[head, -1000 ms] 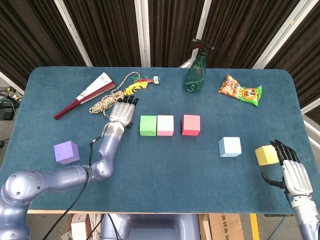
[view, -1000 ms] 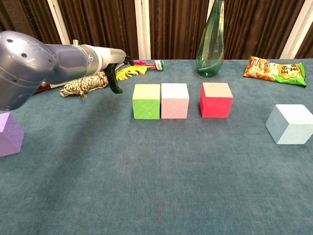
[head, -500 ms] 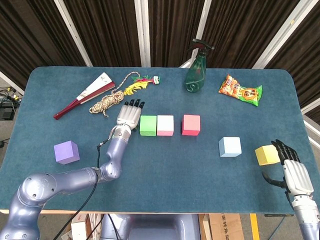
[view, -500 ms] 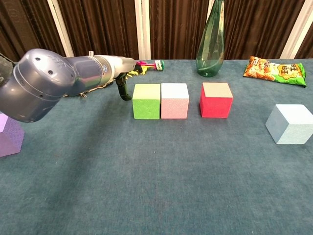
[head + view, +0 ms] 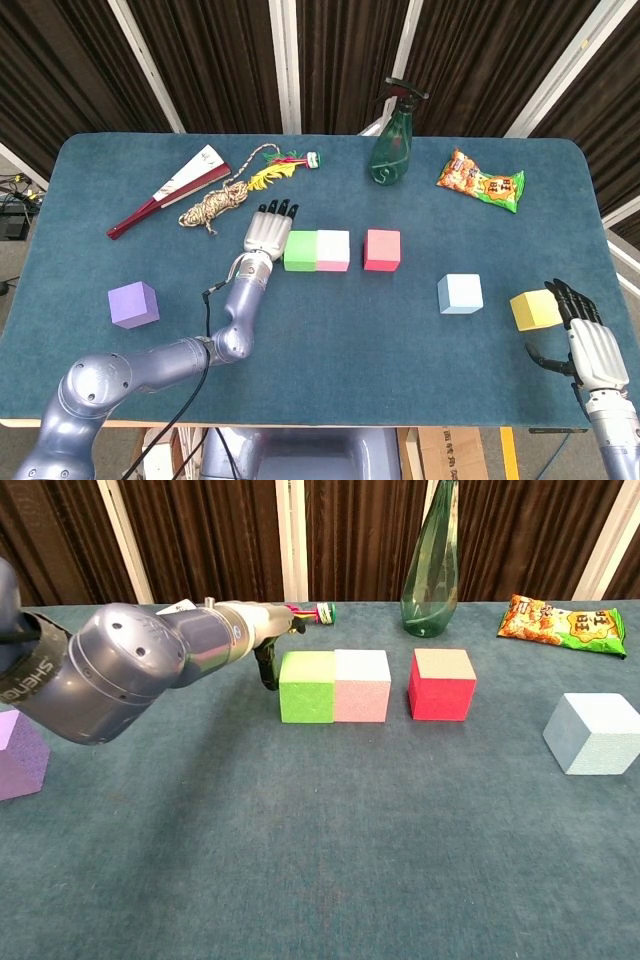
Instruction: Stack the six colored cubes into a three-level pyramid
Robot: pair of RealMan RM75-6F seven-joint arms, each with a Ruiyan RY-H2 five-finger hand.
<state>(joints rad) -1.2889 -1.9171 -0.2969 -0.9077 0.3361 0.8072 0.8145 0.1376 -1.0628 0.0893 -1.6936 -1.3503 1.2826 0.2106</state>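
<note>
Green cube (image 5: 300, 250) and pink cube (image 5: 333, 250) sit side by side mid-table, touching; the red cube (image 5: 382, 249) stands a small gap to their right. My left hand (image 5: 268, 230) lies flat with fingers extended, its side against the green cube's left face, holding nothing. In the chest view the back and thumb of that hand show past the left forearm beside the green cube (image 5: 307, 687), pink cube (image 5: 362, 684) and red cube (image 5: 442, 684). A purple cube (image 5: 133, 304) sits at the left, a light blue cube (image 5: 460, 293) at the right. My right hand (image 5: 590, 340) rests open beside the yellow cube (image 5: 532, 310).
Along the back lie a folded fan (image 5: 165, 190), a coil of rope (image 5: 212, 205), a yellow tassel (image 5: 275, 168), a green spray bottle (image 5: 392, 150) and a snack bag (image 5: 480, 181). The yellow cube sits close to the table's right edge.
My left hand has slid right from beside the rope to the green cube's left face. The green and pink cubes have shifted slightly right. The right hand has stayed put.
</note>
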